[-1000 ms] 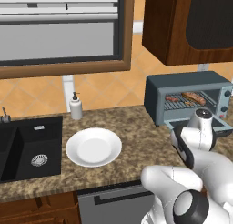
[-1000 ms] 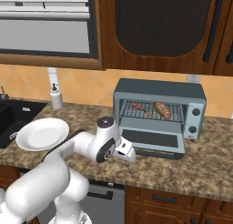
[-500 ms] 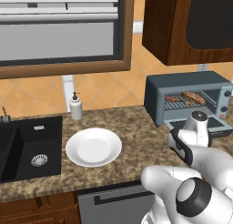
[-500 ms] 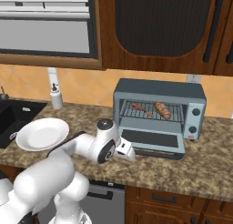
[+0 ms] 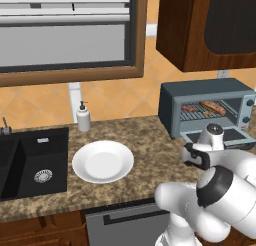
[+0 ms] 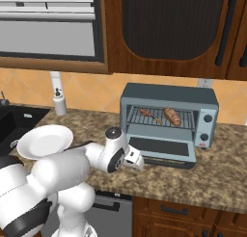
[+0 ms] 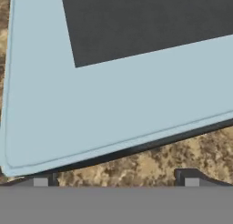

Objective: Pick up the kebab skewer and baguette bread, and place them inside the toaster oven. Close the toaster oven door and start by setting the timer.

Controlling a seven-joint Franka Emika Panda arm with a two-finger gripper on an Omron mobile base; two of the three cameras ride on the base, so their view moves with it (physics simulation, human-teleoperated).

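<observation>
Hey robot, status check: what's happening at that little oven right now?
Gripper open, empty, low at the front edge of the toaster oven door. Door down flat; kebab skewer and baguette bread on the rack inside. Nothing in the way.

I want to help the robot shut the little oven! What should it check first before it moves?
1. Kebab skewer on the rack inside the toaster oven: ok.
2. Baguette bread on the rack too: ok.
3. Toaster oven door shut: not ok, it lies folded down flat over the counter.
4. Gripper open and empty: ok, fingertips wide apart with nothing between them.
5. Gripper lined up with the door: ok, it sits at the door's front edge near its left corner.
6. Timer knobs set: cannot tell.
</observation>
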